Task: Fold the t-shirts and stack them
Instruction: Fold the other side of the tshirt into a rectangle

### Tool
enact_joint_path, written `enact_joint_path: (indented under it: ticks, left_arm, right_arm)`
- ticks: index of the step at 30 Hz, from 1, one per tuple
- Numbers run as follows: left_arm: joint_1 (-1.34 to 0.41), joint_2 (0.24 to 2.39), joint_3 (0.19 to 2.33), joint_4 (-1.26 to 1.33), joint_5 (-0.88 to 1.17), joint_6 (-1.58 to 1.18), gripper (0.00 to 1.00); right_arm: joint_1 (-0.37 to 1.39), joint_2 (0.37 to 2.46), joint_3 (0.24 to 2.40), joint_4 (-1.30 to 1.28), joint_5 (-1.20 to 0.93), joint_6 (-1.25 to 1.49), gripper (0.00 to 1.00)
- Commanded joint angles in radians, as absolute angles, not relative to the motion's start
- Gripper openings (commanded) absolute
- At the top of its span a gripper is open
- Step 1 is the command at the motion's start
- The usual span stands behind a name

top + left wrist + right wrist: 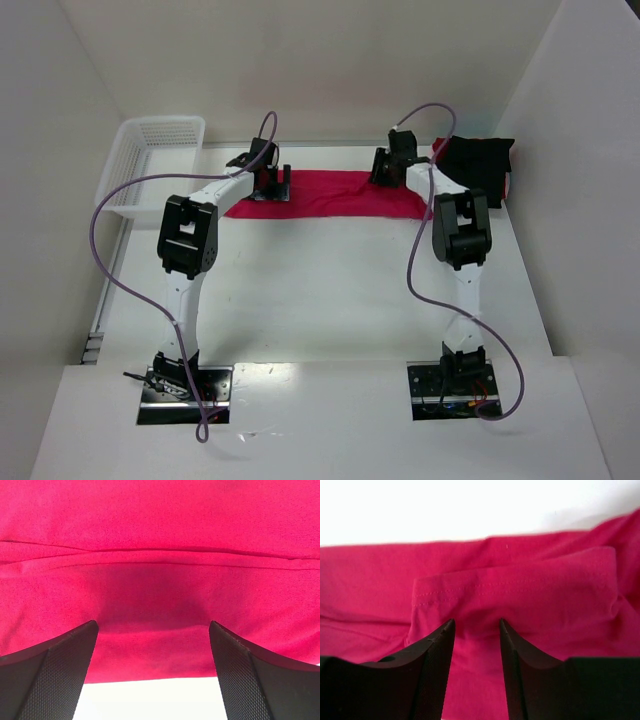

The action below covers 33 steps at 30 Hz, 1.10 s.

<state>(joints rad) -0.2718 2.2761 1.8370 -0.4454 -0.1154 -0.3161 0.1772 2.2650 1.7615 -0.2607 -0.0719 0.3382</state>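
Folding under way | crimson-red soft cloth t-shirt (330, 192) lies as a long, partly folded band at far middle of white tabletop (320, 290) | black cloth t-shirt (478, 160) folded on a stack at far right | left gripper (152, 625) released wide over band's left end, holding nothing | right gripper (476, 622) jaws narrow astride hemmed fold at right end, cannot tell if pinched | left: finish red, stack.

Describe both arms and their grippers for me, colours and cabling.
Both arms have white links with black joint housings: left arm, right arm. A purple cable loops along each. The fingers are black wedges with a dimpled texture.
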Motion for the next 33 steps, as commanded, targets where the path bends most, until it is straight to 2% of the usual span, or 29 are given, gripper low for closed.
enact_joint_path:
  ticks: [1, 17, 33]
  left_arm:
    - [-0.267, 2.263, 1.862, -0.440, -0.104, -0.305, 0.99]
    - [-0.249, 2.272, 1.862, -0.449, -0.114, -0.305, 0.99]
    - [-0.249, 2.263, 1.842, -0.449, -0.114, -0.305, 0.99]
  right_arm:
    - [0.190, 2.307, 1.867, -0.265, -0.069, 0.308, 0.48]
    - [0.190, 2.470, 2.151, -0.344, -0.069, 0.298, 0.55]
    - [0.282, 2.384, 2.049, -0.396, -0.078, 0.239, 0.65]
